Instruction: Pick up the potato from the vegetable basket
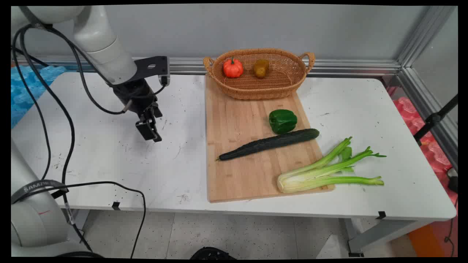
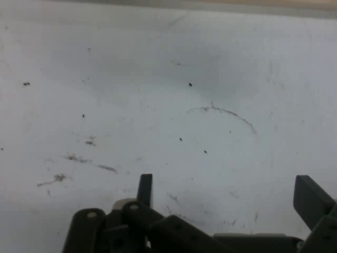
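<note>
Gripper point(image 1: 150, 132): hangs low over a bare, scuffed part of the bench point(image 1: 109, 153), well to the left of the cutting board point(image 1: 237, 171). It holds nothing. In the hand view its two fingers point(image 2: 144, 188) stand wide apart, with only marked bench surface between them, so it is open. It touches no object.

Cutting board: the reference for all that follows. It lies lengthwise from the near edge of the bench toward the wall, to the right of the gripper. Everything of interest lies to the gripper's right, none to its left.

Cucumber point(image 1: 268, 144): nearest item to the gripper. It lies flat across the board's middle, with its long axis diagonal. The thin stem end points to the board's left edge and toward the gripper; the thick end is at the right edge, slightly farther back.

Green pepper point(image 1: 282, 121): on the board just behind the cucumber's thick end, close to it; contact cannot be confirmed.

Basket point(image 1: 256, 91): sits on the board's far end and holds a small orange pumpkin point(image 1: 233, 68) and a brownish-yellow pepper point(image 1: 261, 68), side by side and apart.

Celery point(image 1: 325, 171): base rests on the board's near right corner; stalks run rightward off the board onto the bench.
</note>
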Motion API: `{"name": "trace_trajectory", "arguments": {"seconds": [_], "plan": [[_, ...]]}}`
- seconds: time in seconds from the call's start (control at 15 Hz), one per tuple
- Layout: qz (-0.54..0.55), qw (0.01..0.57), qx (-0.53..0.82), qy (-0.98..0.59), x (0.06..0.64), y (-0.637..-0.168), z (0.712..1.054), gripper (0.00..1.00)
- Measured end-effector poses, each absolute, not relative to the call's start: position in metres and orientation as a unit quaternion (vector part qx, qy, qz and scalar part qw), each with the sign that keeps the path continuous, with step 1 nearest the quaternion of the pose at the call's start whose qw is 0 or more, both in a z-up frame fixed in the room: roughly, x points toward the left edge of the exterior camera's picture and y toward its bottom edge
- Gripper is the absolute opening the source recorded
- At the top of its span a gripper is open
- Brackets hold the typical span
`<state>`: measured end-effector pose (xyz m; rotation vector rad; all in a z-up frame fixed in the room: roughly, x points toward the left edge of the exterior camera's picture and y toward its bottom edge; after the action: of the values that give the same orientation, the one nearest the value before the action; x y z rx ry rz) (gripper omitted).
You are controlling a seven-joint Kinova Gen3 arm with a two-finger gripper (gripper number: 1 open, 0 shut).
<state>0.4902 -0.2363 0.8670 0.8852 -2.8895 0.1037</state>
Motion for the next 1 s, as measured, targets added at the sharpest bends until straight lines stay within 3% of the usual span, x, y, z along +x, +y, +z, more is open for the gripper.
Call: {"name": "trace_trajectory", "arguments": {"seconds": [0.4, 1.0], "plan": [[0.064, 0.097, 0.335, -0.935, 0.473, -0.274, 0.87, 1.0], [0.149, 0.186, 0.389, -0.89, 0.431, -0.387, 0.888, 1.0]]}}
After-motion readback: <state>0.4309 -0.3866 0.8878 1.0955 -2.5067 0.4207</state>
